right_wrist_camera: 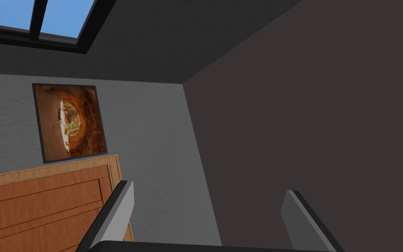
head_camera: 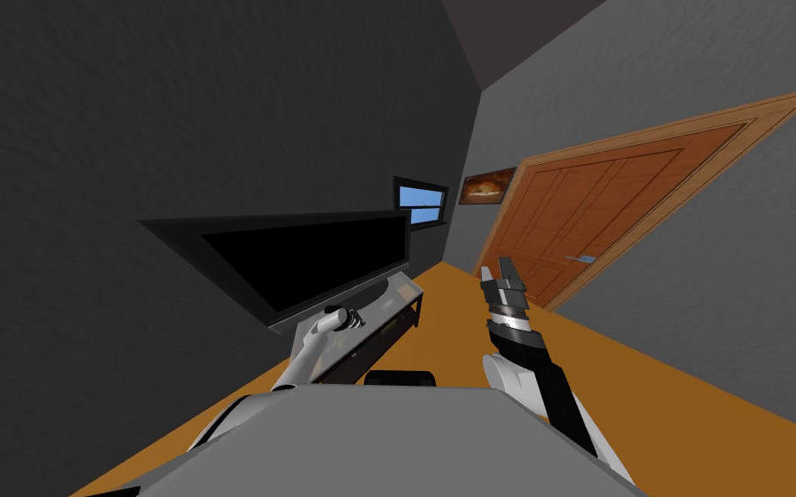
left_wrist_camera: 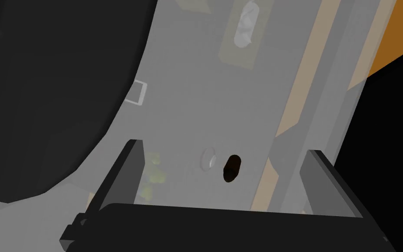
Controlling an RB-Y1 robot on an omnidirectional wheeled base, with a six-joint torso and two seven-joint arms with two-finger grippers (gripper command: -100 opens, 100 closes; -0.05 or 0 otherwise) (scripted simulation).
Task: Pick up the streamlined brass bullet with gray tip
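1. The left gripper (left_wrist_camera: pixel 223 147) hangs over the TV stand (left_wrist_camera: pixel 187 109), above its grey, see-through top. Its jaws are spread wide and hold nothing.
2. The bullet (left_wrist_camera: pixel 231 168) lies on the stand's top, in line with the gap between the two fingers and touching neither. It looks dark brown, and I cannot tell the colour of its tip. A small pale disc (left_wrist_camera: pixel 208 159) sits just beside it on the stand.
3. As I judge it, the reach over the stand is about done. Lowering, closing on the bullet and lifting are all left to do.
4. The left wrist view gives the bullet's place between the fingers. In the head view the bullet is too small to pick out, but that view adds the television (head_camera: pixel 301 259) standing on the stand behind the arm.
5. The right gripper (head_camera: pixel 497 269) is raised well off to the stand's side, its fingers apart and empty.
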